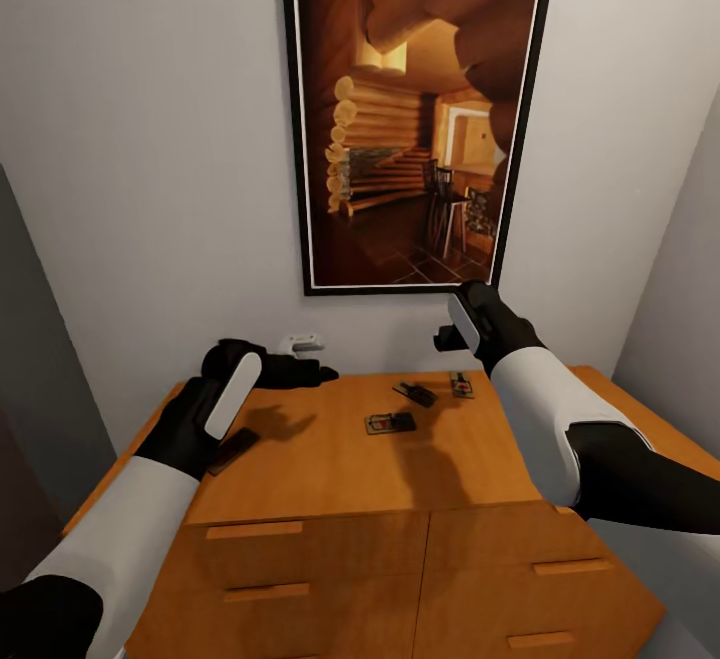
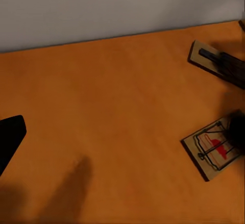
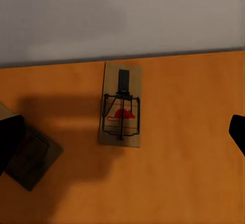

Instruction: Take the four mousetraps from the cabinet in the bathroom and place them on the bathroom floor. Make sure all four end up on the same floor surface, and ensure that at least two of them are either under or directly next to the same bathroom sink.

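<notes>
Four flat wooden mousetraps with wire parts on orange-brown wooden cabinet (image 1: 330,469) tabletop: one tan, mid-top (image 1: 389,423); one dark (image 1: 414,393) and one tan with red mark (image 1: 461,385) near back wall; one dark (image 1: 233,449) beside left arm. Left hand (image 1: 300,371) low over left side of tabletop, seemingly open. Right hand (image 1: 445,337) raised above back traps, grip state unclear.

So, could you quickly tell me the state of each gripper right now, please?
Left gripper: empty above the cabinet top; open or shut cannot be told.
Right gripper: open, empty, above a mousetrap.
</notes>
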Controlling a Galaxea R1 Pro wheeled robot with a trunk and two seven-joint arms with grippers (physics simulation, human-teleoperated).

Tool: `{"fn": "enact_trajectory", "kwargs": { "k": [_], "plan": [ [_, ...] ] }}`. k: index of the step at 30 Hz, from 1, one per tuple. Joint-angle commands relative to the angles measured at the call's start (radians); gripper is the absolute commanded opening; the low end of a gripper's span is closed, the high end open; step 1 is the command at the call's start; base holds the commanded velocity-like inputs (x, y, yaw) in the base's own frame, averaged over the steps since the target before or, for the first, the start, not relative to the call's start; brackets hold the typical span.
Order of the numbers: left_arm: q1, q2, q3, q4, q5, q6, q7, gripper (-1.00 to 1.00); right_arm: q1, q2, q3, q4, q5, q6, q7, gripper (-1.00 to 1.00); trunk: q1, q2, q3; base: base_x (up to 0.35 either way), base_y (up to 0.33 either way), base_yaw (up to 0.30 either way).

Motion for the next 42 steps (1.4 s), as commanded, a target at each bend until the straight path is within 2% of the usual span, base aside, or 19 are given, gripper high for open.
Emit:
{"fn": "enact_trajectory", "kwargs": {
  "k": [1,7,14,24,32,42],
  "plan": [
    [-0.001,0.001,-0.006,0.0,0.012,0.003,0.004,1.0,-0.001,0.0,-0.003,0.001,0.0,0.003,-0.003,1.0,0.0,-0.001,-0.001,0.0,0.0,0.0],
    [-0.001,0.003,-0.02,0.004,0.065,0.003,0.004,1.0,-0.001,-0.001,-0.003,0.05,0.0,0.003,-0.004,1.0,0.0,-0.001,-0.001,0.0,0.0,0.0],
    [-0.001,0.003,-0.027,0.005,0.09,0.003,0.004,1.0,-0.001,-0.009,-0.003,0.095,-0.001,0.003,-0.004,1.0,0.0,-0.001,-0.001,0.0,0.0,0.0],
    [-0.001,0.004,-0.03,0.006,0.097,0.003,0.004,1.0,-0.001,-0.012,-0.006,0.11,-0.005,0.003,-0.004,1.0,0.0,-0.001,-0.001,0.0,0.0,0.0],
    [-0.001,0.004,-0.03,0.006,0.092,0.003,0.004,1.0,-0.001,-0.026,-0.006,0.112,-0.006,0.003,-0.004,1.0,0.0,-0.001,-0.001,0.002,0.0,0.0],
    [-0.001,0.003,-0.03,0.012,0.09,0.003,0.005,1.0,-0.001,-0.043,-0.006,0.111,-0.006,0.003,-0.004,1.0,0.0,-0.001,-0.001,0.198,0.0,0.0]
  ]
}}
